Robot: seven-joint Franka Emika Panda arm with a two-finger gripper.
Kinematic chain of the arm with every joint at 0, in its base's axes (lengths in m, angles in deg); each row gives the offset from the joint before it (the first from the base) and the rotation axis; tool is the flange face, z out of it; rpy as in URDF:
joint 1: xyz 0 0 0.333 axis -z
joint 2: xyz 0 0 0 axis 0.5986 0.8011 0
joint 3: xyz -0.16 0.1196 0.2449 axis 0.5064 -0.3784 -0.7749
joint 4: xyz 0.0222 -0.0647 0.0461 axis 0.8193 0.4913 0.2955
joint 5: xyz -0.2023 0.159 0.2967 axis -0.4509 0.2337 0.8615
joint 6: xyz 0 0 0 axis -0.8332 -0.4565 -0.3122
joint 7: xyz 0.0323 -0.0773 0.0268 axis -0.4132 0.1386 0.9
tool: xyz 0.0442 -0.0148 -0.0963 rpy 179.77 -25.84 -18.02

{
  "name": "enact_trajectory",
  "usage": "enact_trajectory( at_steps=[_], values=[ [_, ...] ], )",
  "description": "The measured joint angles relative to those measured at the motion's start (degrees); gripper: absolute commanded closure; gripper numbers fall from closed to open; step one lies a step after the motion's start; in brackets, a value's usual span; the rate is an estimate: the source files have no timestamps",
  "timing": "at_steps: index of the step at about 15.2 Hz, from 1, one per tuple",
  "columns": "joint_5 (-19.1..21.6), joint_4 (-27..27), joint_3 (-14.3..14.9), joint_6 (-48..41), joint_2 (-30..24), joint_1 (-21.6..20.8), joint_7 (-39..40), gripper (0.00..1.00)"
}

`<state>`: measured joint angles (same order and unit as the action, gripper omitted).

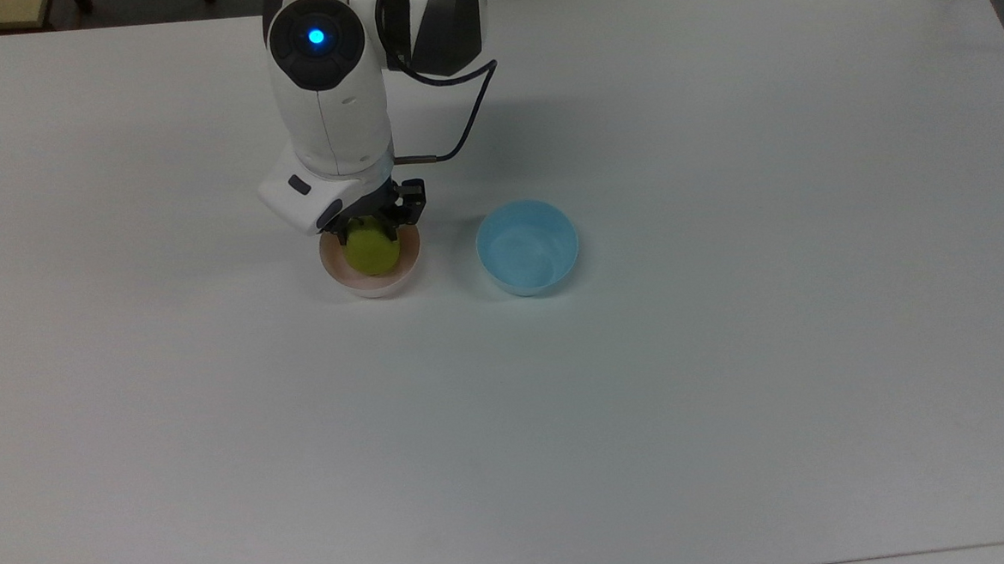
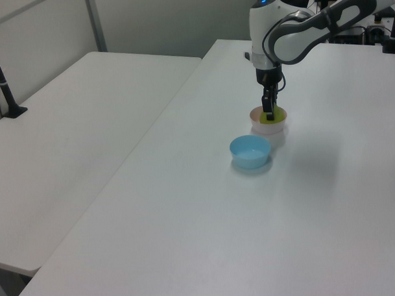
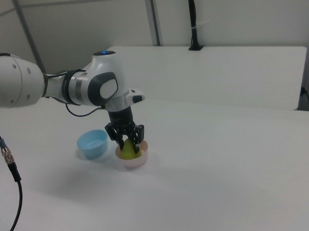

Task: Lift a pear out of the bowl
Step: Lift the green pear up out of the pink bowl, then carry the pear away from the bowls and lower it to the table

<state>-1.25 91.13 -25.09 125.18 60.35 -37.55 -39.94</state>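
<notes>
A broad white surface (image 1: 730, 373) carries the scene (matte, plain, with soft shadows falling across it). Two small round bowls rest directly on it, near each other but apart. The pale pink bowl (image 1: 408, 268) sits toward the top view's left, and the light blue bowl (image 1: 527, 247) lies to its right in the top view. In the left view the blue bowl (image 2: 250, 151) is nearer the camera than the pink bowl (image 2: 268, 128). In the right view the blue bowl (image 3: 93, 143) is on the right view's left of the pink bowl (image 3: 136, 160).
</notes>
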Motion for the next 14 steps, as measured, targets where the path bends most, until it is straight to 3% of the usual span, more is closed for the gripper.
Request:
enact_trajectory(
  at_steps=[6,14],
  values=[
    [0.2,-2.4,0.0,-4.8,-3.9,0.2,0.0,1.00],
    [3.9,-15.3,0.0,-20.4,-8.9,0.7,0.1,1.00]
  ],
)
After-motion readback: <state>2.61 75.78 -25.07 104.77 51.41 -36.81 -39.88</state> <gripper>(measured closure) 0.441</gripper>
